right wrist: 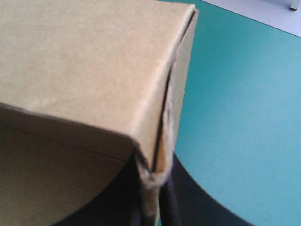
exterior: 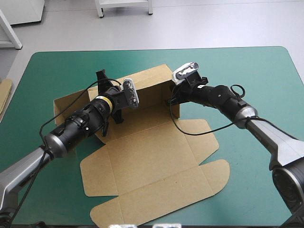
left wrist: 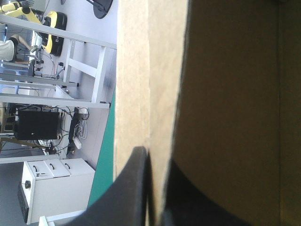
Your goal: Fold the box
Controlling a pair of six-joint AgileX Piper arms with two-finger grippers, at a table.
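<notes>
I have the brown box (exterior: pixel 152 166) mid-worktop (exterior: pixel 256 76), rear walls up, lid flat nr me, L pincer (left wrist: pixel 157 162) clenched on a raised wall, R pincer (right wrist: pixel 153 209) clenched on its rt corner; board seems light, stiff, crease-prone, so grip wall edges.

A pale grey floor (exterior: pixel 213 23) lay beyond the teal-green table's (exterior: pixel 266 71) far edge, with a white cabinet (exterior: pixel 23 10) far left and a white stand's legs (exterior: pixel 100 10) beside it.
</notes>
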